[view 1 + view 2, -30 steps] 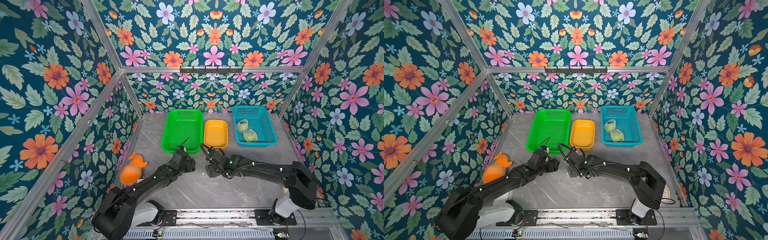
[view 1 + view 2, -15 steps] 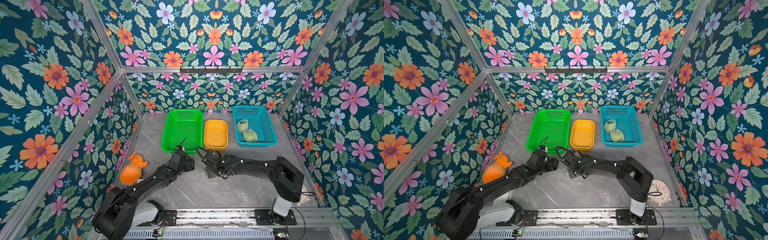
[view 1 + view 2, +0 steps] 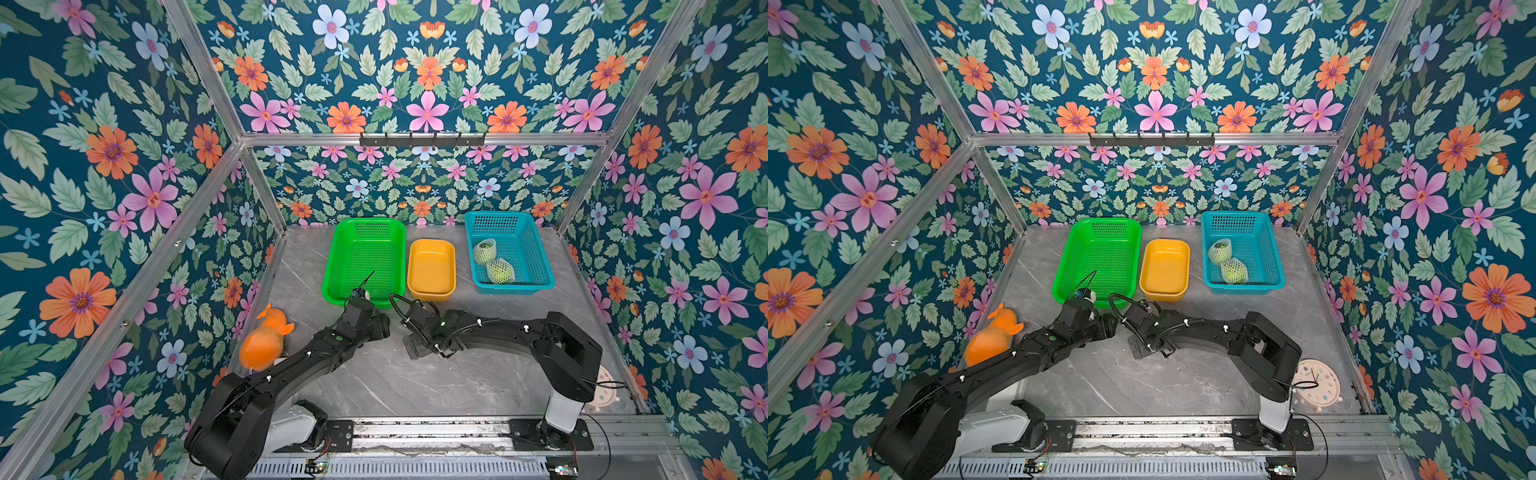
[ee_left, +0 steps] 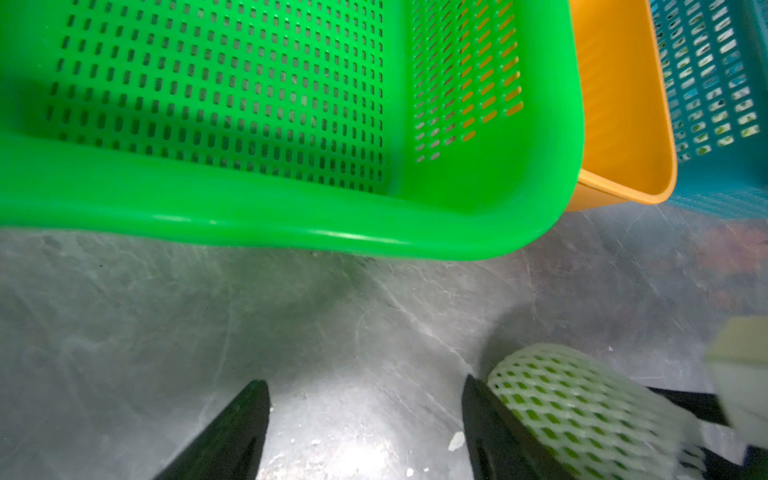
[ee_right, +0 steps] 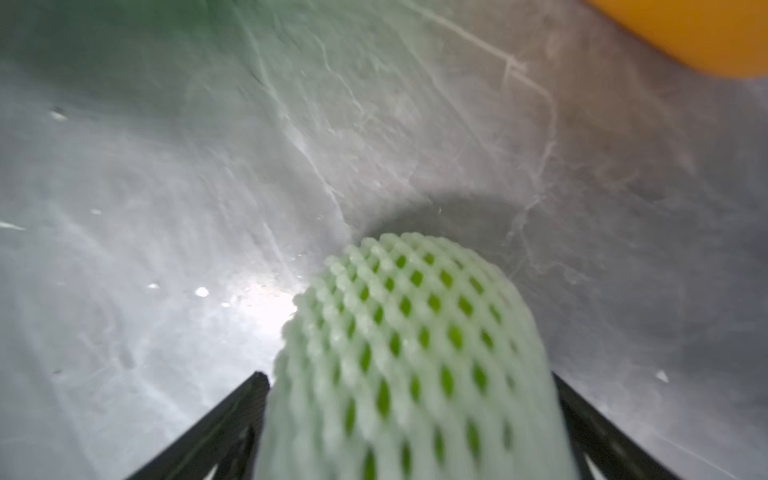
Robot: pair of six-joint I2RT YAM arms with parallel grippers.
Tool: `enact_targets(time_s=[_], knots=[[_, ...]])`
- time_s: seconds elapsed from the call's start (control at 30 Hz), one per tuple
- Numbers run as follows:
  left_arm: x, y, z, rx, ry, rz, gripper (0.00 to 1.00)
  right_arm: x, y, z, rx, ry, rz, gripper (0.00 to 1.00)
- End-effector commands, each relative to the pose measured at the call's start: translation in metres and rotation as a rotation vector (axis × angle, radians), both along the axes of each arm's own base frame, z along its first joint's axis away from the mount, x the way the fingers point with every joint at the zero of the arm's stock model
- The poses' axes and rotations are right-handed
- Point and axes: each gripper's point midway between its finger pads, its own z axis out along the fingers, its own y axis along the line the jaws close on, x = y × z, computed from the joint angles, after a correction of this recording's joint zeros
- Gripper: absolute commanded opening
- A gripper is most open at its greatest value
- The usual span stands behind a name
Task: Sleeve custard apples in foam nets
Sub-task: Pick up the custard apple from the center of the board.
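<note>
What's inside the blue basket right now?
A custard apple and a second custard apple, each in a foam net, lie next to each other in the blue basket. The nets hide most of their skin. The basket floor beneath them is covered.

A: Bright green basket [image 3: 361,257], orange tub [image 3: 432,266], teal basket [image 3: 523,249], and that grey marbled table [image 3: 415,382]!
B: White diamond-mesh net [image 5: 415,353], green fruit [image 5: 455,336] peeking through. Floral blue walls [image 3: 124,166], orange toy [image 3: 266,345]!

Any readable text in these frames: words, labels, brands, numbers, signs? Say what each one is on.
No text can be read.
Clock: dial markings too small to read.
Green basket, yellow tub, blue basket: no labels visible.
</note>
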Motion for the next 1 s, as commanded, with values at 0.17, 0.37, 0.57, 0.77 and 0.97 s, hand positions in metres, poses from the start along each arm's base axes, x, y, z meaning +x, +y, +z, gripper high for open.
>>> enact_targets(time_s=[0.17, 0.37, 0.57, 0.77, 0.97], knots=[[0.004, -0.002, 0.003, 0.01, -0.017, -0.013, 0.77, 0.002, -0.009, 0.02, 0.015, -0.029, -0.022, 0.99], [0.005, -0.001, 0.003, 0.008, -0.019, -0.011, 0.77, 0.001, -0.009, 0.014, 0.053, -0.054, -0.021, 0.97], [0.005, -0.001, 0.003, 0.006, -0.02, -0.009, 0.77, 0.006, -0.004, 0.008, 0.059, -0.063, -0.035, 0.89], [0.003, 0.001, 0.002, 0.008, -0.016, -0.005, 0.77, 0.011, 0.0, 0.004, 0.063, -0.074, -0.042, 0.88], [0.002, 0.001, 0.002, 0.006, -0.016, -0.005, 0.77, 0.014, -0.003, -0.009, 0.039, -0.062, -0.056, 0.86]])
